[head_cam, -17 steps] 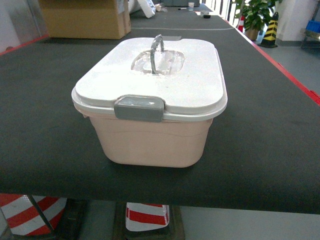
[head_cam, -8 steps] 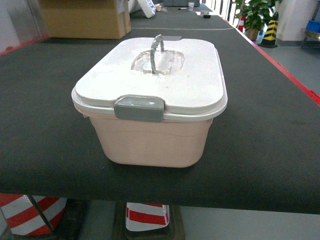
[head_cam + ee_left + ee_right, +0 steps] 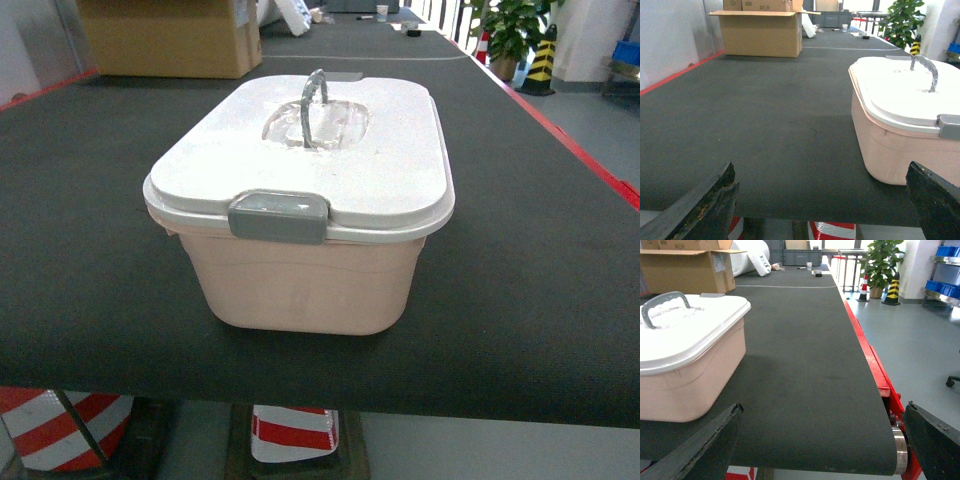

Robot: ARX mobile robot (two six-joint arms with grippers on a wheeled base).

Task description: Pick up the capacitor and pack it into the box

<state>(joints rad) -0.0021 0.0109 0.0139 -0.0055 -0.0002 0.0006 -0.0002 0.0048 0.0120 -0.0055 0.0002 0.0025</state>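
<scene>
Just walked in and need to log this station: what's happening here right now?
Nothing is being handled yet. The box sits on the dark table with its lid on, latch down and handle upright. Both grippers, left and right, hang open at the table's near edge, touching nothing. No capacitor is visible. A cardboard box stands farther back.

I find no text I can read from here. The brown cardboard box at the far end of the dark tabletop carries small dark printed marks on its upper flaps and a pale label on its side, but all are too small and blurred to make out.
</scene>
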